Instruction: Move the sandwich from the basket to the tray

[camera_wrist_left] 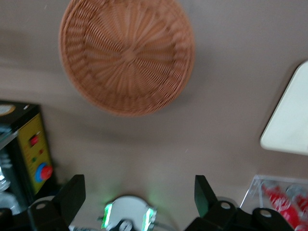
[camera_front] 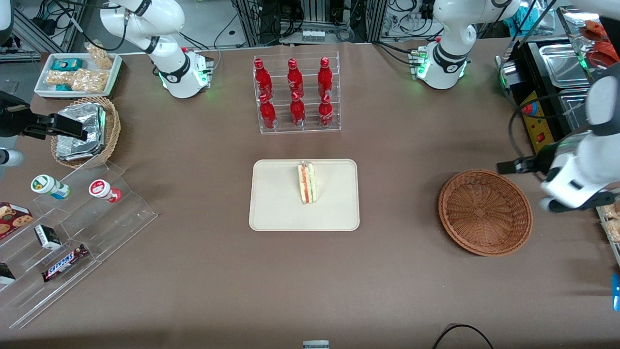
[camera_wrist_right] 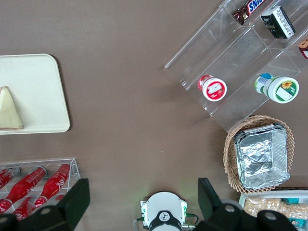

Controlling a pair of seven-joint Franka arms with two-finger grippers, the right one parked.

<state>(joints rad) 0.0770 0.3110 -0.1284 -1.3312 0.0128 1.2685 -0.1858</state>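
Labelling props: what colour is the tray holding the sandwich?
Cream tray, clearest in the front view.

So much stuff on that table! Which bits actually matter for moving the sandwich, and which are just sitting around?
Part of the job:
- sandwich, standing on the tray
- tray, mid-table
- basket, empty, toward the working arm's end
- claw, open, raised beside the basket

Just lying about:
- red bottles in a clear rack
- foil packets in a tan basket
- Snickers bar
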